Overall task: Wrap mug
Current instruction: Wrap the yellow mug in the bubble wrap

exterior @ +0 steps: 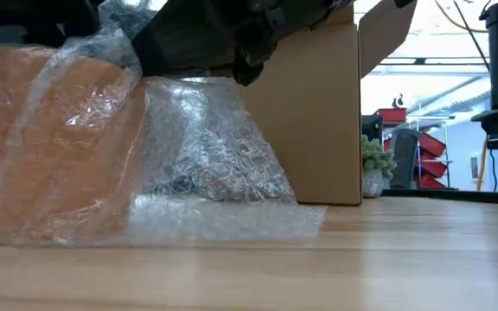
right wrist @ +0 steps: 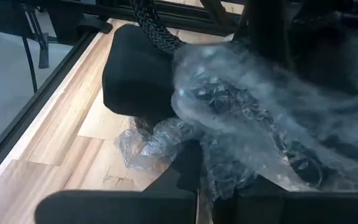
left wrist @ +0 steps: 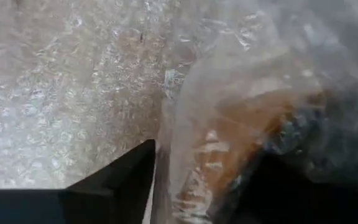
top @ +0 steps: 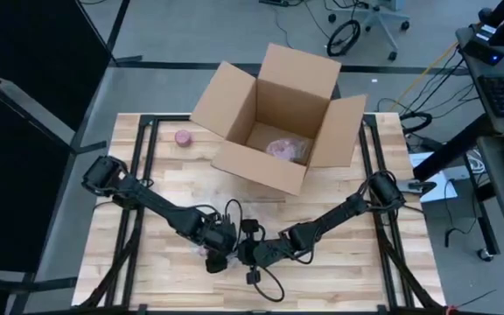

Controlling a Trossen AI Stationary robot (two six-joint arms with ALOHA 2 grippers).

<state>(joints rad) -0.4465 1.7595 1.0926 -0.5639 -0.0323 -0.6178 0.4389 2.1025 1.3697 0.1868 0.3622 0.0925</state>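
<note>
From the high view I've got both arms folded in toward the front middle of the tabletop (top: 339, 262), pale butcher-block planks on a black frame. The left tool (top: 220, 254) and right tool (top: 254, 254) sit just beside each other over the wrap job, and from up here I can't tell how either one's fingers stand. Behind them is an open cardboard box (top: 274, 118), flaps out, with something pinkish and crinkly in it. A small pink roll (top: 183, 137) lies near the box's left corner. Plenty of bare wood to either side of the tools, and along the front edge.

Low view: the mug (exterior: 54, 147) is orange, upright on the tabletop, sheathed in shiny bubble wrap (exterior: 210, 151) that trails off flat across the wood toward the box wall. Dark arm bits hang over the top.

Left wrist view: the orange mug, under wrinkled film, sits between my two dark fingers (left wrist: 126, 180), so I'm reading that tool as clamped on it.

Right wrist view: a bunched wad of wrap sits right over the dark fingers (right wrist: 135, 205); whether they're pinching it, I can't tell.
</note>
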